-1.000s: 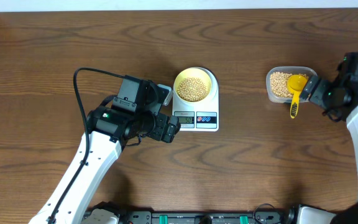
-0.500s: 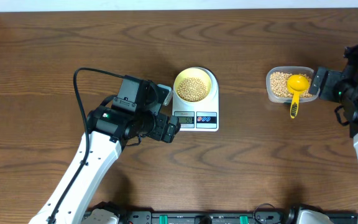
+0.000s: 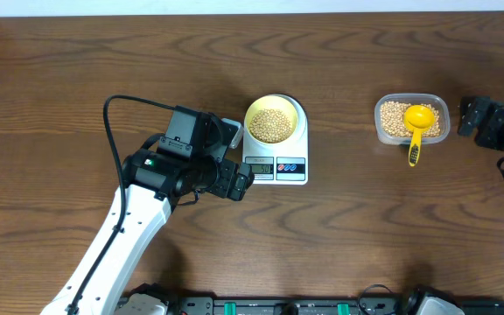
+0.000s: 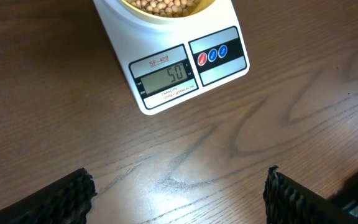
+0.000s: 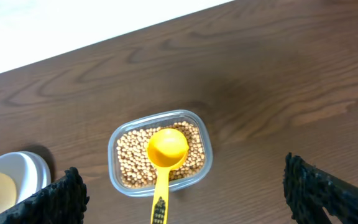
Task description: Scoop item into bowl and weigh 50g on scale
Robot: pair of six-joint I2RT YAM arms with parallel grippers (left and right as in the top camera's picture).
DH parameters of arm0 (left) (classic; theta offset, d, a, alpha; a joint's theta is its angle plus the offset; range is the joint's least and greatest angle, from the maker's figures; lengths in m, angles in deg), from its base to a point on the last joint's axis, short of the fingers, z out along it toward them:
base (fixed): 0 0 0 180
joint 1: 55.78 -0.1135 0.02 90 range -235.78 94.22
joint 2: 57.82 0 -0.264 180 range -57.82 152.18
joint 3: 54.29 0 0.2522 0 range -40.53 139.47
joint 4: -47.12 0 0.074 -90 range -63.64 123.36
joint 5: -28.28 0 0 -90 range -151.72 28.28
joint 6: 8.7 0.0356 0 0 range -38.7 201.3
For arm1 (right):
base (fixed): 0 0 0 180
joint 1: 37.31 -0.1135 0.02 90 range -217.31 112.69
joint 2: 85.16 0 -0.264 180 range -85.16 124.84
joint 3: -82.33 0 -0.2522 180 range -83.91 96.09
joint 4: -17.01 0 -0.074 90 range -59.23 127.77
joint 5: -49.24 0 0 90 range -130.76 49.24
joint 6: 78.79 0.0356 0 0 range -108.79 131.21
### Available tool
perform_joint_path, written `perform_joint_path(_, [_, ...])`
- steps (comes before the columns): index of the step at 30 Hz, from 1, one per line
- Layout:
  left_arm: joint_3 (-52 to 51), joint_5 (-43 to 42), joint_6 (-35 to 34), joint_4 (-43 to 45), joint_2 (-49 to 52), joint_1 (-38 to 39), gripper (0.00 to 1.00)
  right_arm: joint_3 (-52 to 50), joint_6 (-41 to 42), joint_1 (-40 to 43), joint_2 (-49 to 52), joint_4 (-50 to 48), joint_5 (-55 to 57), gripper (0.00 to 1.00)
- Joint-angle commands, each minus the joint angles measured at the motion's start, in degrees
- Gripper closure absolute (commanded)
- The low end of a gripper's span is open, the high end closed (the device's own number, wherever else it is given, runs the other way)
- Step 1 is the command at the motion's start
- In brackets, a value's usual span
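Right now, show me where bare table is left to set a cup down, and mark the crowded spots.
Free: the table between the scale and the clear tub; the back strip; the front right, before the tub. Crowded: the open left gripper sits close beside the scale's display end, and the open right gripper hangs right of the tub.

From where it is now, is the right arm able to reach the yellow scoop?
Probably yes. The right pincer is open and faces the tub, with nothing between them. The yellow scoop lies on the beans, its handle over the rim.
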Motion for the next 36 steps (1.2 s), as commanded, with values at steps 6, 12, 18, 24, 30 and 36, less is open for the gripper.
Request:
perform_joint_path(6, [-0.5,-0.5,-0.1,-0.2,-0.8,-0.2,0.11,0.5,7.8,0.3,-0.2,5.6,-1.3,0.01])
perform_joint_path(12, [-0.5,-0.5,-0.1,-0.2,-0.8,-0.2,0.11,0.5,14.3,0.3,-0.2,12.9,-1.0,0.01])
perform_joint_path(18, [-0.5,-0.5,-0.1,-0.2,-0.8,-0.2,0.11,0.5,14.7,0.2,-0.2,17.4,-1.6,0.01])
perform_joint_path(24, [-0.5,-0.5,-0.1,-0.2,-0.8,-0.2,0.11,0.5,14.6,0.2,-0.2,18.0,-1.4,0.01])
perform_joint_path(30, [-0.5,-0.5,-0.1,-0.2,-0.8,-0.2,0.11,0.5,14.6,0.2,-0.2,18.1,-1.4,0.01])
perform_joint_path(36, [-0.5,-0.5,-0.1,-0.2,-0.8,-0.2,0.11,0.5,14.6,0.2,-0.2,18.0,-1.4,0.01])
